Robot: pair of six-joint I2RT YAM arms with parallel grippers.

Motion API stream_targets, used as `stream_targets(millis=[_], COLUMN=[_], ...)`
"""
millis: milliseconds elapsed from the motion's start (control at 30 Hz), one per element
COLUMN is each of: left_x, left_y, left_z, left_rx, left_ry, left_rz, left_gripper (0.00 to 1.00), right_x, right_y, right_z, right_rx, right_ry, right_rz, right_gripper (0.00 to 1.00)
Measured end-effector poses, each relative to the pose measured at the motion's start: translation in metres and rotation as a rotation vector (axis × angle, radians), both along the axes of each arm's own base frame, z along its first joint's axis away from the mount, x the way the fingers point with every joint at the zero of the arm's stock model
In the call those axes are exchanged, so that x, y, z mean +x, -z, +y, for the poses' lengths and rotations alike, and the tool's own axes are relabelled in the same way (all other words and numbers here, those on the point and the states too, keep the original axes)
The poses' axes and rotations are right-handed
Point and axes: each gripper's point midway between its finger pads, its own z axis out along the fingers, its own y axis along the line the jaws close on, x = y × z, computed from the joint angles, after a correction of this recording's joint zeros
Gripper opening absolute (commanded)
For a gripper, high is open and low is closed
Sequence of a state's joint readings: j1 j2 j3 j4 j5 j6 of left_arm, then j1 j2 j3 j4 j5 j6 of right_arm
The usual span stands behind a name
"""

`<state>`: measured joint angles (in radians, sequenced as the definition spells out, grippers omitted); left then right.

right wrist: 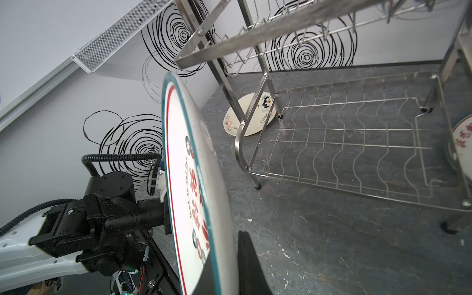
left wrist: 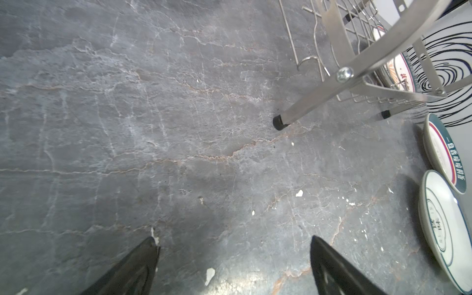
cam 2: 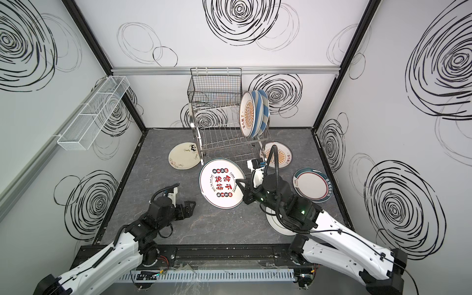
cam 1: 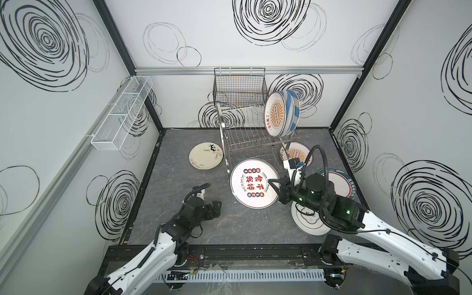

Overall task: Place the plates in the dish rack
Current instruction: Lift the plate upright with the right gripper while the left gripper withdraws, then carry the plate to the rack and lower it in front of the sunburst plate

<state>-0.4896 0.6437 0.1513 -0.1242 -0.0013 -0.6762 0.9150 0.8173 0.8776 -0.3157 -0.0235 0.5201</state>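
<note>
Your right gripper (cam 1: 275,184) pinches the rim of the Chinese-character plate (cam 1: 252,186), apparently lifted clear of the table (cam 1: 242,229), just in front of the dish rack (cam 1: 242,132). Your left gripper (left wrist: 233,245) hangs spread wide, empty.

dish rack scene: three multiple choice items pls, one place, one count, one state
1. The cream floral plate lies: A) on the table left of the dish rack B) standing in the top tier C) on the lower tier
2. Plates standing in the rack's top tier: A) one B) three C) five
3. The right gripper is: A) open, empty B) shut on the Chinese-character plate C) shut on a rack leg

1 A: in both top views it lies flat beside the rack's left handle.
2 B: one sunburst plate, two blue-striped plates.
3 B: it pinches that plate's rim.
</note>
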Motion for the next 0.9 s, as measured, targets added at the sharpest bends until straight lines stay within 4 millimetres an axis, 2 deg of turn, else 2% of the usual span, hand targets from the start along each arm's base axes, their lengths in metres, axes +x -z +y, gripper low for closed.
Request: stream_targets(millis=[67,167,367,500,700,900], left_x=[0.0,0.0,0.0,0.0,0.0,-0.001], left_y=[0.0,0.0,0.0,0.0,0.0,0.002], left_z=[0.0,0.0,0.0,0.0,0.0,0.0], left_rx=[0.0,0.0,0.0,0.001,0.0,0.005], left_ry=[0.0,0.0,0.001,0.001,0.001,0.005], left_rz=[0.0,0.0,0.0,0.001,0.001,0.009], left_gripper=[0.96,0.96,0.96,0.96,0.96,0.96], right_x=[0.004,0.013,0.033,0.052,0.088,0.118], right_y=[-0.009,-0.033,-0.109,-0.151,-0.182,-0.19], right_z=[-0.004,-0.01,-0.022,-0.026,-0.028,-0.033], right_rx=[-0.029,-0.063,-0.071,-0.087,-0.186,-0.3], right_ry=[0.01,0.036,0.103,0.162,0.285,0.409], right_rz=[-0.014,-0.048,-0.172,-0.244,-0.325,-0.394], right_gripper=[0.0,0.0,0.0,0.0,0.0,0.0])
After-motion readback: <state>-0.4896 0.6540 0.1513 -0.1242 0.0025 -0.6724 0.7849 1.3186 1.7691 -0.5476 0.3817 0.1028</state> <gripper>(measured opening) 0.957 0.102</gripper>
